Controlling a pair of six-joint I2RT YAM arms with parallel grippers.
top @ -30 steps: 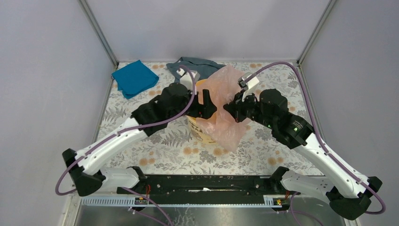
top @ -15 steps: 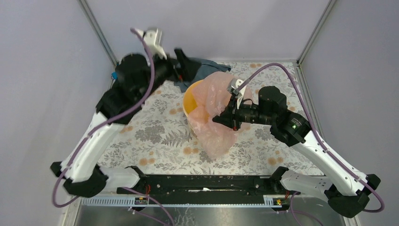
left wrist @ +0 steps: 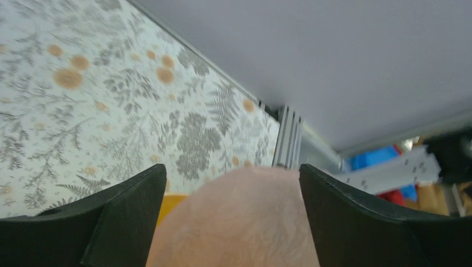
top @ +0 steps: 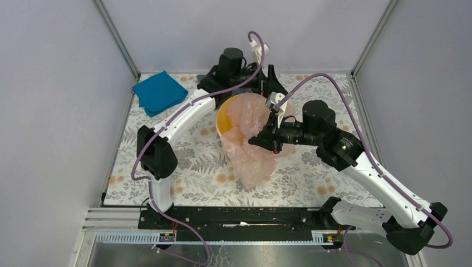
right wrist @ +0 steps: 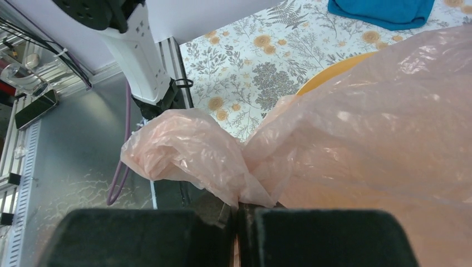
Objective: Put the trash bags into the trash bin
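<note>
1 pink bag [top: 251, 160] drapes 1 yellow bin [top: 224, 118]; right hand [right wrist: 236, 212] pinches it, left hand [left wrist: 232, 186] spread wide, empty.

From above, the pink bag [top: 253, 150] drapes over the bin [top: 224, 119]. I see only a yellow arc of rim on its left; most of its outer wall is hidden and I cannot make out any printed marks. In my left wrist view the film is blurred and cut by the bottom edge between my left fingers [left wrist: 119, 222]. In my right wrist view the bottom edge cuts my right fingers [right wrist: 139, 236] and the top edge cuts the teal cloth [right wrist: 384, 11].
</note>
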